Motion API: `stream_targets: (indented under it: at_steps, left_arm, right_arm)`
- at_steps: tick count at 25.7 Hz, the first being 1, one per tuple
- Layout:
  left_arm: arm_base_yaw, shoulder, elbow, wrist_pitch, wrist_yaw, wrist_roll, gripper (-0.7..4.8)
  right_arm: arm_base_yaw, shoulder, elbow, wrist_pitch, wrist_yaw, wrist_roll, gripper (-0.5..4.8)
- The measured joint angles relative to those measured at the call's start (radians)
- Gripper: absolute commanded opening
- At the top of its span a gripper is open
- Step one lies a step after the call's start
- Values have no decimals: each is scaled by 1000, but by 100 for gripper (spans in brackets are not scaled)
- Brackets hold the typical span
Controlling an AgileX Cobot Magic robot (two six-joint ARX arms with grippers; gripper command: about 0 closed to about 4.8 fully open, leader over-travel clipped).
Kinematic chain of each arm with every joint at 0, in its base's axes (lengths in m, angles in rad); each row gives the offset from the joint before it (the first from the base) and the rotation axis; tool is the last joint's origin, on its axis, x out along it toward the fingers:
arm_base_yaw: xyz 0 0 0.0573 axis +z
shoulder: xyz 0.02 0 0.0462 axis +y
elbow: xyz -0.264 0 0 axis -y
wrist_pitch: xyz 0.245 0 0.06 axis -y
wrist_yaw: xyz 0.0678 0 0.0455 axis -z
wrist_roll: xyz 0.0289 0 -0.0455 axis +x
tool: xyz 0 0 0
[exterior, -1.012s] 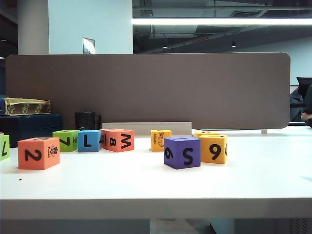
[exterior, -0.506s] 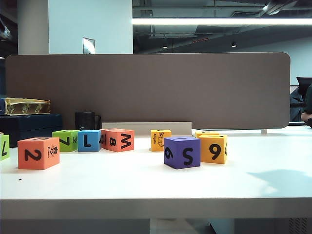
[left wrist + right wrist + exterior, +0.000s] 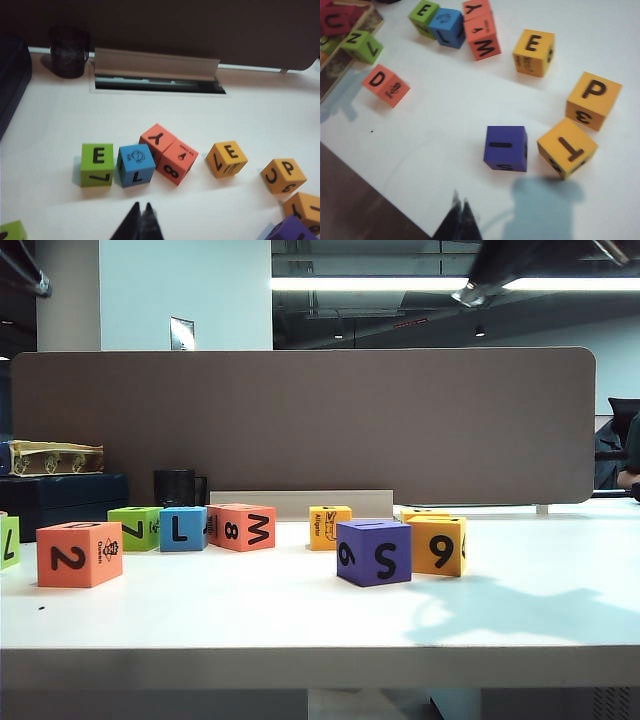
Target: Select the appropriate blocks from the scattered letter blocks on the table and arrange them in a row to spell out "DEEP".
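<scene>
The left gripper (image 3: 140,220) hangs high over the desk (image 3: 520,590) and points down and forward. Its two fingers are pressed together and hold nothing. Just ahead of it sits the blue L block (image 3: 135,165). The green E block (image 3: 97,164) sits close to that block on one side. Two red-orange blocks, the Y block (image 3: 157,140) and the 8 block (image 3: 177,161), sit pressed together on its other side. Farther off to that side are the yellow E block (image 3: 226,159) and then the yellow P block (image 3: 283,175). Far ahead, by the brown wall, stands a black cup (image 3: 69,51).

The right gripper (image 3: 459,220) also hangs high over the desk, tipped down. Its fingers are together too, with nothing between them. The purple block (image 3: 506,148) is the nearest thing ahead of it. A yellow T block (image 3: 567,147) sits just beside the purple one, and the P block is a little past that. The red-orange D block (image 3: 386,85) lies well off to the other side, alone. No block lies between either gripper and the blocks ahead.

From the front, only dark bits of the arms show at the top corners.
</scene>
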Motion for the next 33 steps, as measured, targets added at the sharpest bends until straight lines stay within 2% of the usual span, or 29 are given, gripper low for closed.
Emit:
stream_targets:
  at_steps: [8, 12, 19, 22, 33]
  left_arm:
    - [0, 29, 1, -7, 19, -7, -5]
    - [-10, 140, 64, -114, 16, -10, -5]
    - [-33, 321, 175, -208, -7, 0, -5]
    - [-62, 409, 243, -277, -60, 21, -5]
    - [-79, 510, 366, -360, -95, 44, -3]
  right_arm:
    - [39, 95, 123, -34, 20, -15, -2]
    - [60, 150, 178, -63, 21, -31, -2]
    - [107, 185, 181, -87, 47, -37, -2]
    - [128, 187, 181, -107, 63, -53, -2]
    - [178, 248, 182, -108, 80, -58, -2]
